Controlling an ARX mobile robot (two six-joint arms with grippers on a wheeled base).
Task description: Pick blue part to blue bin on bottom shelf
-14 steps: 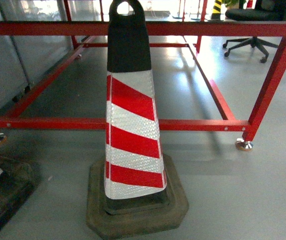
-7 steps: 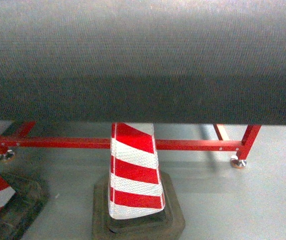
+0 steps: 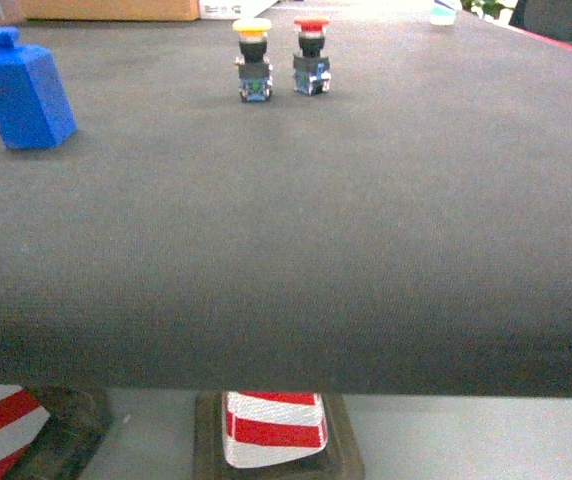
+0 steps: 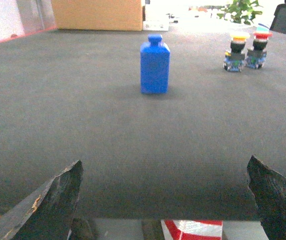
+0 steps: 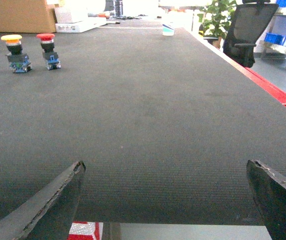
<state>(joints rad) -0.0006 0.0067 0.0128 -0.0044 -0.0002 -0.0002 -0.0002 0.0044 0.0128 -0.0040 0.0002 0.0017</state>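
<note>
Risen above the tabletop (image 3: 366, 250), view shows blue part (image 3: 23, 88) upright (knob up); both grippers' fingers apart.

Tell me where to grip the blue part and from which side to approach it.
Grip the blue part across its flat side walls, below the narrow knob on top. It stands upright and alone on the dark mat. Probably best to come straight ahead with the left tool, which faces it with jaws open.

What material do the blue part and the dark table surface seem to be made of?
The blue part: probably moulded plastic, with a smooth, evenly coloured, slightly matte skin and rounded edges. The table surface: seemingly a dark grey woven or rubber mat, since a fine regular grain texture shows and it gives no reflections.
</note>
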